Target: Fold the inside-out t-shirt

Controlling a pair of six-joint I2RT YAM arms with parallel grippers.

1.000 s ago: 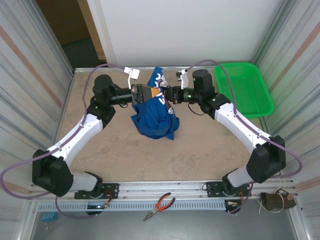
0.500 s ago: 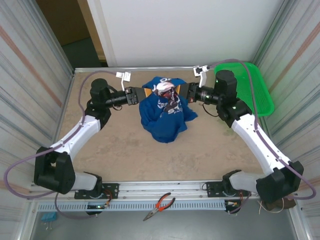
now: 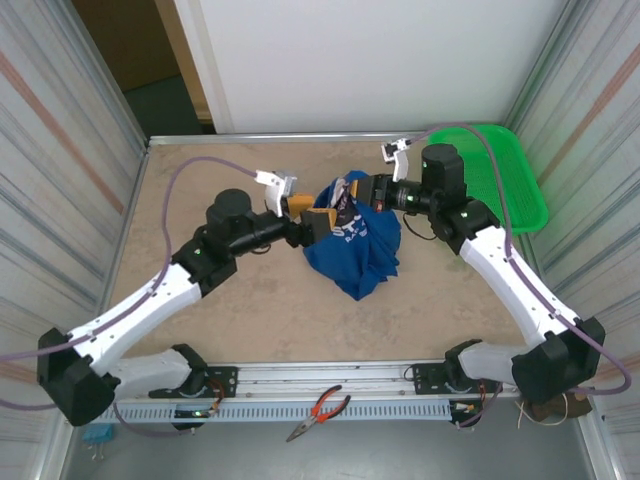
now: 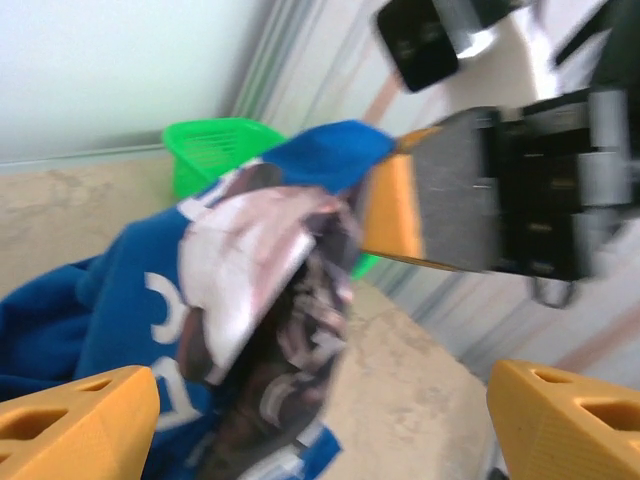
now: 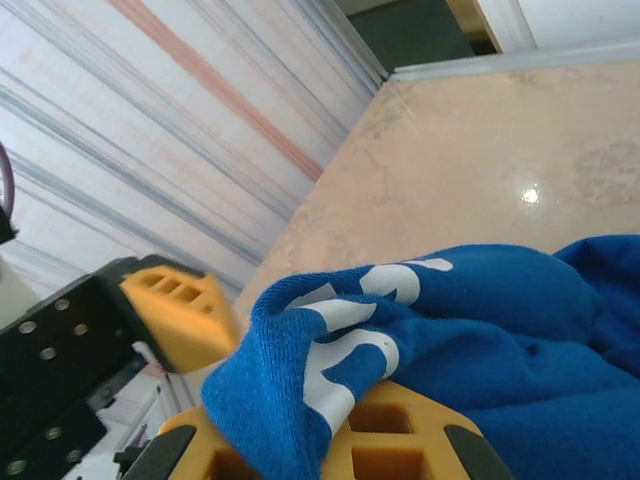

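Top external view: the right gripper (image 3: 362,190) is pinching the inside-out t-shirt (image 3: 352,250) up from the table (image 3: 230,310), left of the green basket (image 3: 500,175).

Its jaws are clamping a bunched upper edge of the blue cloth, with the rest hanging in a crumpled heap and reaching down to the table, well apart from the basket. The left gripper (image 3: 308,216) is standing released and wide, grasping nothing, on the side of the shirt away from the basket. In the left wrist view its orange fingers (image 4: 75,425) are spreading either side of the cloth; whether they are touching it I cannot tell. In the right wrist view, blue fabric with white print is draping over that gripper's lower finger (image 5: 385,450).
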